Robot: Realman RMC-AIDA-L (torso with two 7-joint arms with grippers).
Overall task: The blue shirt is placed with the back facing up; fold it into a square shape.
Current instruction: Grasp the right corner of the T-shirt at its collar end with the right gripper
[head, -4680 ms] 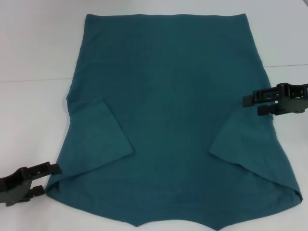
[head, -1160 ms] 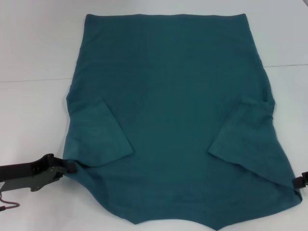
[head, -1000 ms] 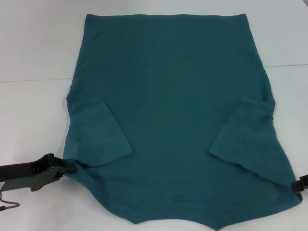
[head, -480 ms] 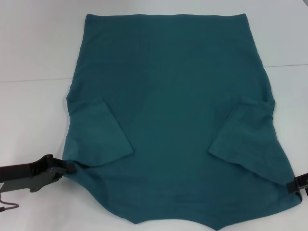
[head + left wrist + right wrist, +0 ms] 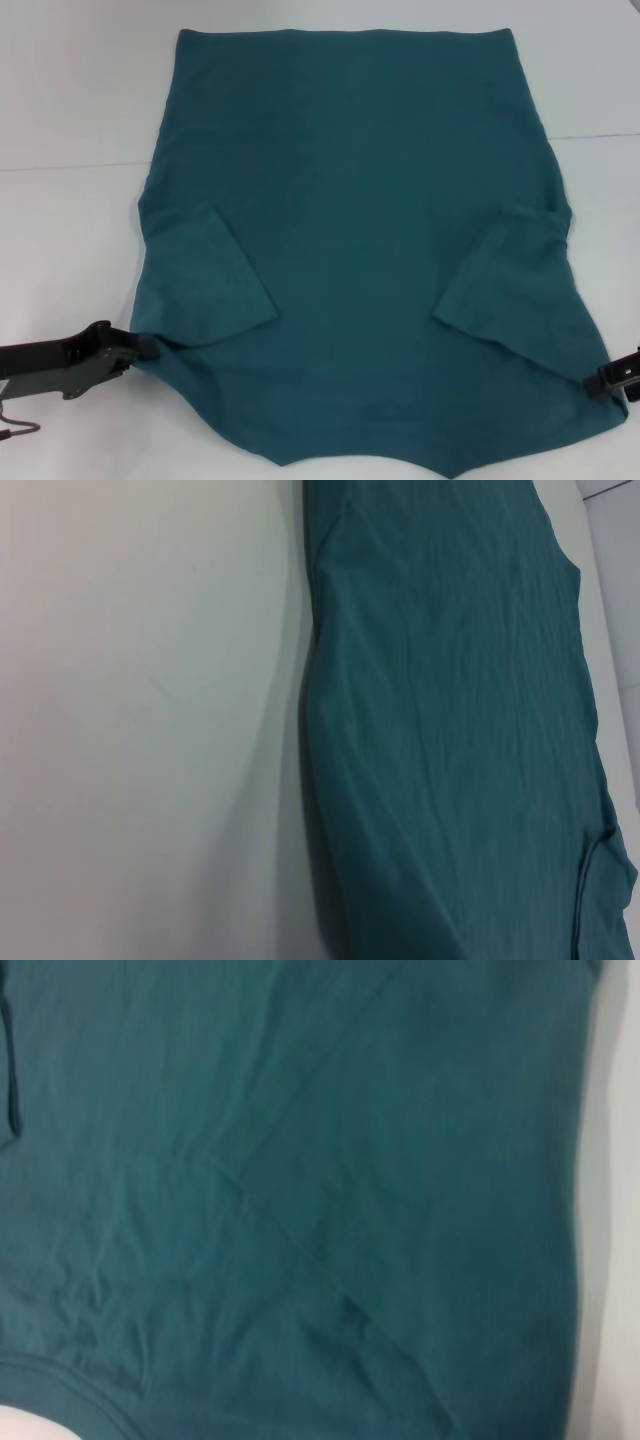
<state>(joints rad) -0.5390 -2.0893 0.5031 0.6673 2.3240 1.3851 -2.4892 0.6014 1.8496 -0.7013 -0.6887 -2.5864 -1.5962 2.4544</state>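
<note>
The left gripper [image 5: 143, 347] is at the near left corner of the blue shirt [image 5: 350, 200], with its fingers closed on the shirt's edge, and the cloth makes small wrinkles there. The right gripper [image 5: 600, 380] is at the near right edge of the shirt; only a small part is visible, so I cannot tell its fingers' state. The shirt lies flat on the white table [image 5: 70, 90], both sleeves folded inward on the body.
</note>
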